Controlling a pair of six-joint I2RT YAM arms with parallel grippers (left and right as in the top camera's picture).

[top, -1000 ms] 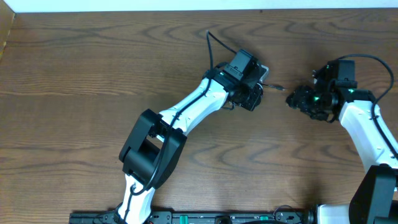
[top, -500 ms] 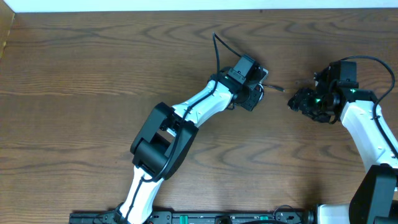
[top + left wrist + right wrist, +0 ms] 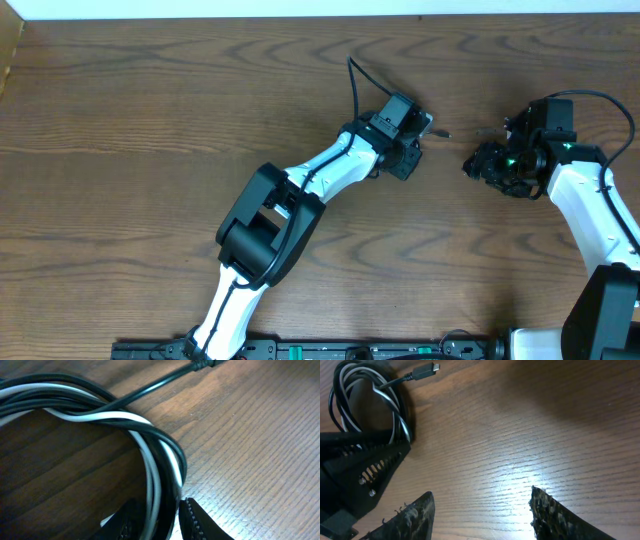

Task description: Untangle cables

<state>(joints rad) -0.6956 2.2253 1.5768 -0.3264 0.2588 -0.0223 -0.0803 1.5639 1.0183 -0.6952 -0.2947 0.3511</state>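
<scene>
Tightening worries me: my left gripper (image 3: pixel 160 510) pinches the twisted black and white cables (image 3: pixel 150 460), coiled at ten o'clock from my spread, empty right gripper (image 3: pixel 480 515), so pulling both strands together could cinch the twist instead of freeing it.

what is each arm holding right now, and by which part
The fingers of the left gripper pinch the black and white cables together on the curved side of their coil, away from the plug. The right gripper is open and holds nothing.
</scene>
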